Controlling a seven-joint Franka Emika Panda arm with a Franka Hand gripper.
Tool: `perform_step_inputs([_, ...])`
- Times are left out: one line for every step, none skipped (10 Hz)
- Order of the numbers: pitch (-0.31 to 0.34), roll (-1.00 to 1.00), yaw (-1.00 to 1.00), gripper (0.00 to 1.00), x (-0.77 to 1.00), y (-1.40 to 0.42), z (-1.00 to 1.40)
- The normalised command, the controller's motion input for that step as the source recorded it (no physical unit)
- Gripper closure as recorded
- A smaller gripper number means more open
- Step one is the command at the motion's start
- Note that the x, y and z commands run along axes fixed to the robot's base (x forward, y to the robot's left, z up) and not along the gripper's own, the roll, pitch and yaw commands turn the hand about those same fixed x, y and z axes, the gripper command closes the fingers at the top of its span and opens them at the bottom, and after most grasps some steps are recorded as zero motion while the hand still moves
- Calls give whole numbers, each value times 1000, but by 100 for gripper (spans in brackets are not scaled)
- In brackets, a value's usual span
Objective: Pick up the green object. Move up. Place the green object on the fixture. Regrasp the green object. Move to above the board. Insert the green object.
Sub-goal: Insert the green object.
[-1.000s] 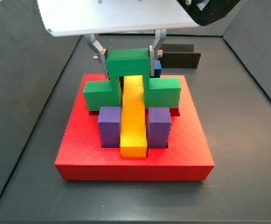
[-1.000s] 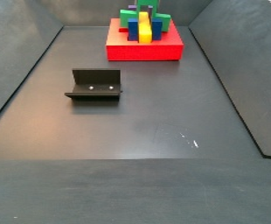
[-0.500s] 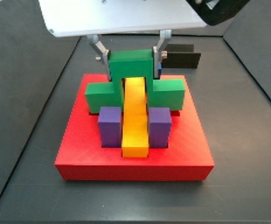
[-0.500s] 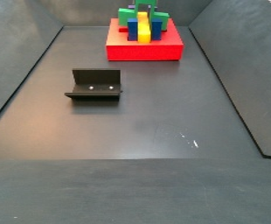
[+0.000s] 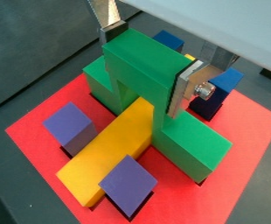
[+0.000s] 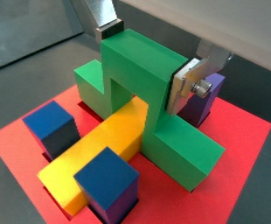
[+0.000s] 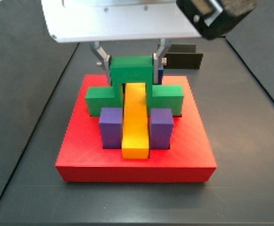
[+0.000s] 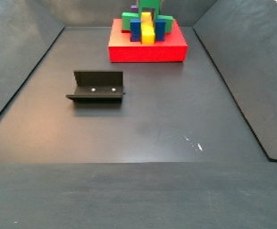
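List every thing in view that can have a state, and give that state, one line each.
gripper: over the board, fingers shut on the green object's upright part.
green object: upright, straddling the yellow bar, being lowered onto the board.
yellow bar: lying flat on the board, passing under the green object.
board: flat on the floor.
fixture: empty, standing apart from the board.

Green object [image 5: 144, 74] straddling bar on red board [image 5: 249, 157], gripper [image 5: 149, 52] clamping it

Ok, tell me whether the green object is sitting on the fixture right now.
No: in a side view the fixture stands bare on the floor, while the tool grips the green object over the board.
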Motion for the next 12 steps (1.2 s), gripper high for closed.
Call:
perform_step_inputs([43,120,0,100,31,-9,-183])
perform_step_inputs([50,167,6,100,51,0,-217])
perform_step_inputs([63,214,46,100,114,0,-229])
perform_step_inputs([69,240,69,100,149,0,-214])
perform_step_inputs([70,230,71,100,140,0,-171])
perform_step_inputs([67,201,69,100,111,0,-160])
perform_step_inputs([13,197,71,100,103,0,-300])
perform_step_inputs([3,191,60,100,263,-6,-386])
perform_step_inputs([19,181,49,100,391,0,-466])
perform_step_inputs([21,204,43,100,400,-40,-480])
perform_step_inputs([11,200,29,100,371,-63,-486])
perform_step_inputs([7,210,17,100,346,-77,-486])
